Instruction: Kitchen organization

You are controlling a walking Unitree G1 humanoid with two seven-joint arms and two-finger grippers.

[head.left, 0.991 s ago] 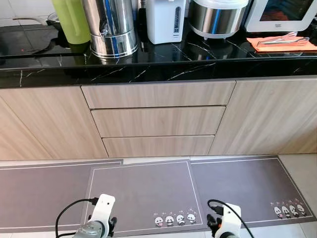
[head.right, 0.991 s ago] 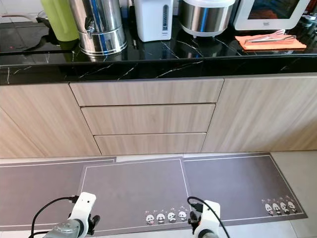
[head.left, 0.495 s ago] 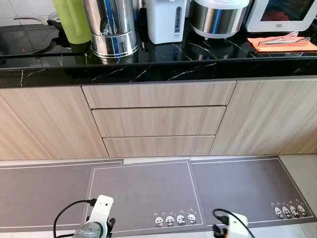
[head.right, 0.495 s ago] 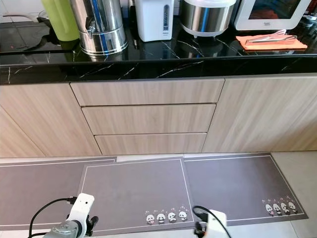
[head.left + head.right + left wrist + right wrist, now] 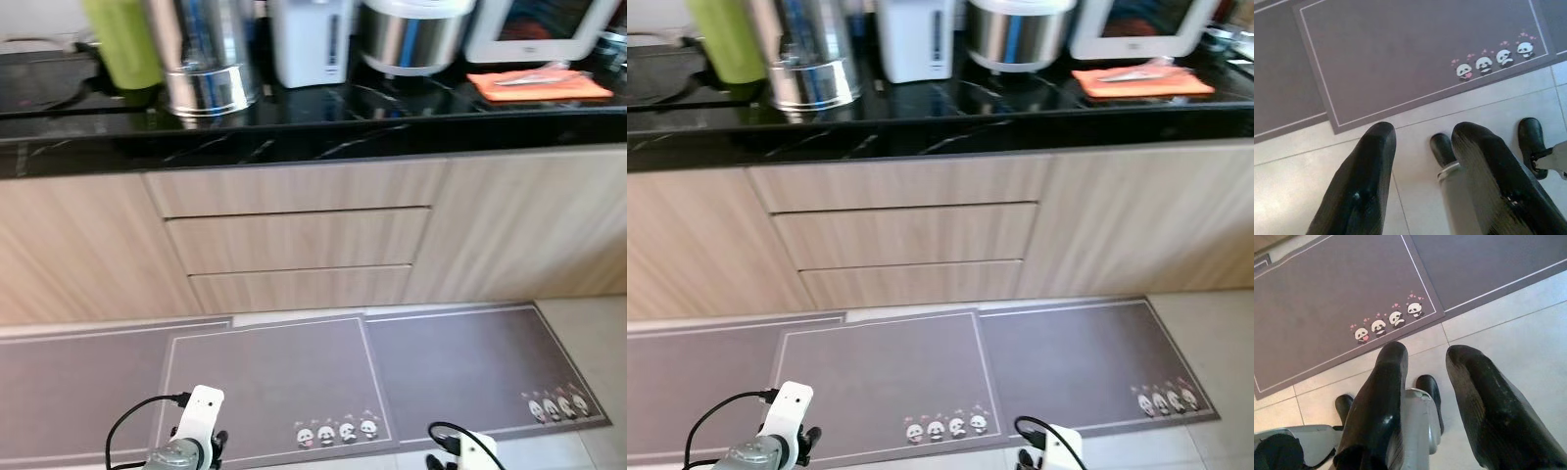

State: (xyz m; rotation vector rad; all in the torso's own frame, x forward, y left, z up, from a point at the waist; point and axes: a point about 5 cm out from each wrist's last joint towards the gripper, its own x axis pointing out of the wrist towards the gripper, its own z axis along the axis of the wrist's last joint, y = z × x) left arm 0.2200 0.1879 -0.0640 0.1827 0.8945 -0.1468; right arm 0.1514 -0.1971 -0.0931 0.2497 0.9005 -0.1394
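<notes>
A black marble counter (image 5: 323, 127) runs across the top of the eye views. On it stand a green jug (image 5: 122, 44), a steel urn (image 5: 201, 54), a white water boiler (image 5: 309, 39) and a steel rice cooker (image 5: 411, 34). Metal tongs (image 5: 534, 75) lie on an orange cloth (image 5: 539, 86) at the right. Three wooden drawers (image 5: 299, 240) sit shut below the counter. My left gripper (image 5: 1422, 134) hangs low over the floor tiles, open with nothing between its fingers. My right gripper (image 5: 1426, 355) hangs the same way, also open.
Grey floor mats (image 5: 265, 377) with a row of small pandas (image 5: 338, 431) lie along the cabinet fronts. A white appliance (image 5: 544, 24) stands at the counter's back right. Pale tile floor (image 5: 1508, 338) lies under my black feet (image 5: 1442, 147).
The camera has shifted and the eye views are now blurred. The right wrist sits lower in the picture than a second ago. Nothing on the counter has moved.
</notes>
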